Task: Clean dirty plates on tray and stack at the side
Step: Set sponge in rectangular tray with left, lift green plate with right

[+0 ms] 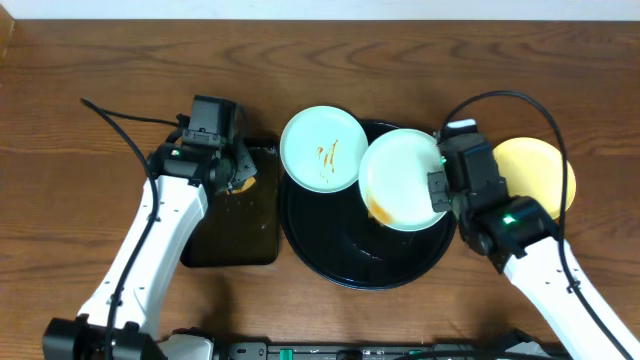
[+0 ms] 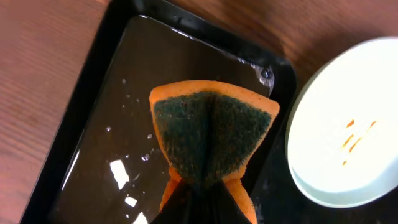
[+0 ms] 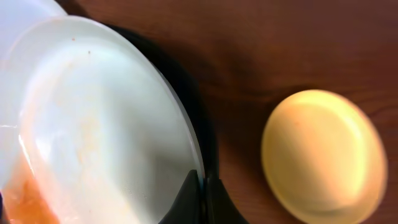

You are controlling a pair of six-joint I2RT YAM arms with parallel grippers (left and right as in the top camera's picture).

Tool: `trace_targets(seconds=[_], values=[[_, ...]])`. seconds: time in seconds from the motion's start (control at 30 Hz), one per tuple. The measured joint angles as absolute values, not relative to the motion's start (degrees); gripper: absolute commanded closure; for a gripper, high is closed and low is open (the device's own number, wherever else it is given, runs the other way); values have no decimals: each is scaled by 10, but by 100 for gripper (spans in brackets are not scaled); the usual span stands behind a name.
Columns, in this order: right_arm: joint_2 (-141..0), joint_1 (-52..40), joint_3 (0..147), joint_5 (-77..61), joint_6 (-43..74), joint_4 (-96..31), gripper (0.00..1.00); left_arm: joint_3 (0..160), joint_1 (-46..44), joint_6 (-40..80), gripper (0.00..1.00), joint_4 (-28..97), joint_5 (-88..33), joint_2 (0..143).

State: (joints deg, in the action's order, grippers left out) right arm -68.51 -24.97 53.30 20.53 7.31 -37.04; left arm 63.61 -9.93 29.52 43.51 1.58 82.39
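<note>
Wood-brown table (image 1: 80,60) lay under everything. At the left sat a small black rectangular tray (image 1: 215,235), its floor wet and dotted with pale flecks in the left wrist view. The left gripper (image 1: 240,178) hung over that tray's far right corner with its jaws clamped on an orange sponge (image 2: 211,134). The sponge was pinched at one end and folded along its middle, its dark green scouring face turned toward the wrist camera. Whether it touched the wet floor could not be told.

Just beside the rectangular tray stood the round tray (image 1: 340,265), glossy black with a raised rim. A streaked mint plate (image 1: 322,148) rested on its far left rim, partly overhanging the table, with short orange-brown streaks near its middle. To its right was the held mint plate (image 1: 400,178), over the tray and overlapping the streaked one's edge. It carried an orange-brown smear along its near left edge. The right gripper (image 1: 440,190) was closed on this plate's right rim, and in the right wrist view its dark fingertips (image 3: 189,193) met over the thin edge.

Farthest right, the yellow plate (image 1: 540,170) lay flat on the table, apart from the round tray, with the right arm covering part of it from above.
</note>
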Motion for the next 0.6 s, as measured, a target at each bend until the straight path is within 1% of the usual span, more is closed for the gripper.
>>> trace_targets(seconds=[0.17, 0.27, 0.47, 0.6], values=[[-685, -264, 533, 291, 43, -357, 99, 636, -99, 243, 93, 436, -1, 862], [-685, -289, 533, 332, 17, -339, 99, 636, -99, 226, 93, 437, -3, 889], [-685, -356, 533, 412, -48, -318, 99, 634, -99, 211, 93, 437, -9, 924], [-685, -368, 533, 469, -70, -309, 99, 634, -99, 209, 93, 437, -10, 925]])
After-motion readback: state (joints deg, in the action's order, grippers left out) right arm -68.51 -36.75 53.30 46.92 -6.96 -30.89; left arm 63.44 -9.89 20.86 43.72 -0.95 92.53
